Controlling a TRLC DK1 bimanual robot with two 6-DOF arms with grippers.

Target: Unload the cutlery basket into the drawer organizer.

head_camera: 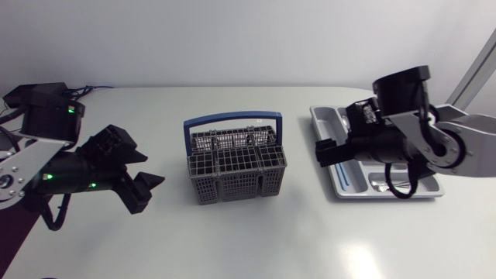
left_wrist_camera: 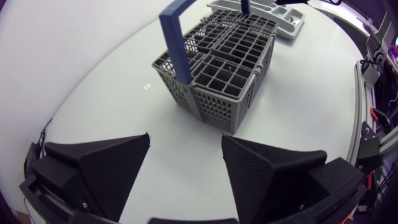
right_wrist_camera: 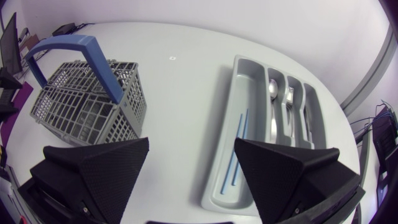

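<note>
- The cutlery basket (head_camera: 236, 167), grey and gridded, is standing upright near the middle of the table (head_camera: 232, 240). Its long axis is running side to side in the head view.
- Its blue handle (head_camera: 232, 122) is arching over it along that same long axis.
- The drawer organizer (right_wrist_camera: 231, 112) is lying flat to the basket's right, well apart from it. Its long axis is running crosswise to the basket's, from the near side of the table toward the far side.
- Two thin blue sticks (right_wrist_camera: 238, 149) are lying lengthwise in the organizer compartment nearest the basket.
- A spoon (right_wrist_camera: 273, 93) and a fork (right_wrist_camera: 288, 99) are lying lengthwise in the narrower compartments farther from the basket.
- The left gripper (left_wrist_camera: 186, 137) is hanging to the basket's left, apart from it. It is pointing toward the basket with its fingers spread wide and holding nothing.
- The right gripper (right_wrist_camera: 192, 142) is hovering to the basket's right, at the organizer's edge nearest the basket. Its fingers are also standing wide apart and holding nothing.
- A tiny pale mark (left_wrist_camera: 147, 86) is showing on the table just beside the basket, too small to read.
</note>
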